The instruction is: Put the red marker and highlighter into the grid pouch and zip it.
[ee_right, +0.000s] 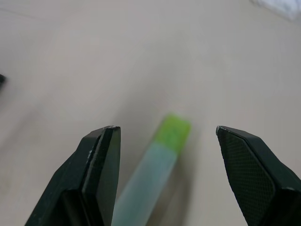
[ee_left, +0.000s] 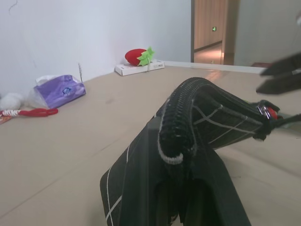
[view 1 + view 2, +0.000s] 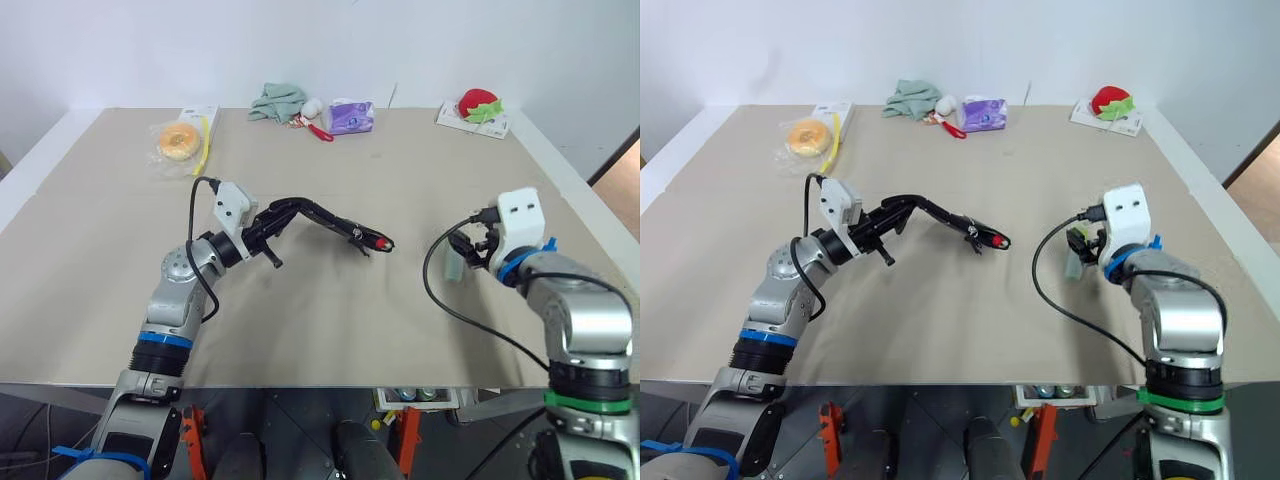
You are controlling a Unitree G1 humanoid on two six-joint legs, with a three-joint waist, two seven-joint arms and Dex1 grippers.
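Left gripper [image 3: 262, 232] is clamping one end of the grid pouch [image 3: 315, 215], fingers closed on the fabric, and holding it lifted off the table [image 3: 330, 300]. The pouch is arching up from the grip and drooping toward the right, its far end hanging just above the tabletop. In the left wrist view, the zipper edge [image 2: 176, 117] is curving over the top of the pouch.

The red marker [image 3: 380, 242] is showing at the pouch's drooping right end, red cap poking out of the opening; how far the barrel is sitting inside cannot be told.

Right gripper [image 1: 164, 141] is hovering over the right side of the table with its fingers spread wide and nothing between them gripped. The highlighter [image 1: 153, 174] is lying on the table just beneath it, between the two fingers in the right wrist view, green cap pointing away from the wrist. It is well apart from the pouch.

Along the far edge a wrapped donut [image 3: 180, 140], a green cloth [image 3: 277, 102], a purple packet [image 3: 351, 117] and a strawberry toy [image 3: 478, 104] on a white box are sitting.
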